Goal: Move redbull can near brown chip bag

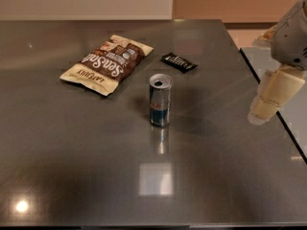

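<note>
The redbull can [160, 100] stands upright near the middle of the dark table, silver and blue with its pull-tab top showing. The brown chip bag [107, 63] lies flat behind and to the left of the can, a short gap apart from it. My gripper [269, 99] hangs at the right edge of the view, above the table's right side, well to the right of the can and holding nothing. Its cream fingers [276, 91] point down and to the left.
A small black wrapper [179, 62] lies behind and right of the can. The table's right edge [271, 95] runs diagonally under my gripper, with a second grey surface [292, 104] beyond it. A bright light reflection [154, 178] shows at the front.
</note>
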`<state>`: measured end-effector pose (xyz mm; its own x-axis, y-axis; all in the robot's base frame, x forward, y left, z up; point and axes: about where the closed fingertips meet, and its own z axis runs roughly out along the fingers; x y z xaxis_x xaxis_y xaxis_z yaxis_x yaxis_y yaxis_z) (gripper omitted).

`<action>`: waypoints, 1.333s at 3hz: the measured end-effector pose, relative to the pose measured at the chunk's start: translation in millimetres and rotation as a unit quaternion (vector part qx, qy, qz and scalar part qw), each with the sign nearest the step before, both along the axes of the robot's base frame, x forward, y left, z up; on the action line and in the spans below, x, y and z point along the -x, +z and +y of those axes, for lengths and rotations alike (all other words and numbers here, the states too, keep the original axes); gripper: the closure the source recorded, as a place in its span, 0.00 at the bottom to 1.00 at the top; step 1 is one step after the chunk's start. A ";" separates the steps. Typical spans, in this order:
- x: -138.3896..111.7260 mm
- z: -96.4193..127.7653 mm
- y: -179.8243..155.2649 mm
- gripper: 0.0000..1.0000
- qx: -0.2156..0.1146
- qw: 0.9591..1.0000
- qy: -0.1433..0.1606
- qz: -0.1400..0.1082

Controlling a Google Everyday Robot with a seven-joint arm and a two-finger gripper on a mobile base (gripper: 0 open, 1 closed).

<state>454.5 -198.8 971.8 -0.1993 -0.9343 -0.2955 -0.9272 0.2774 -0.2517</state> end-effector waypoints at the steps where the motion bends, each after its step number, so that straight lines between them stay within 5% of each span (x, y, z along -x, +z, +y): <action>1: -9.2 15.7 -8.6 0.00 -0.035 0.999 0.012 -0.001; 4: -30.1 52.2 -28.5 0.00 -0.122 0.992 0.023 0.001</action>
<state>484.5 -146.7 943.2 -0.1577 -0.8432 -0.5140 -0.9407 0.2865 -0.1814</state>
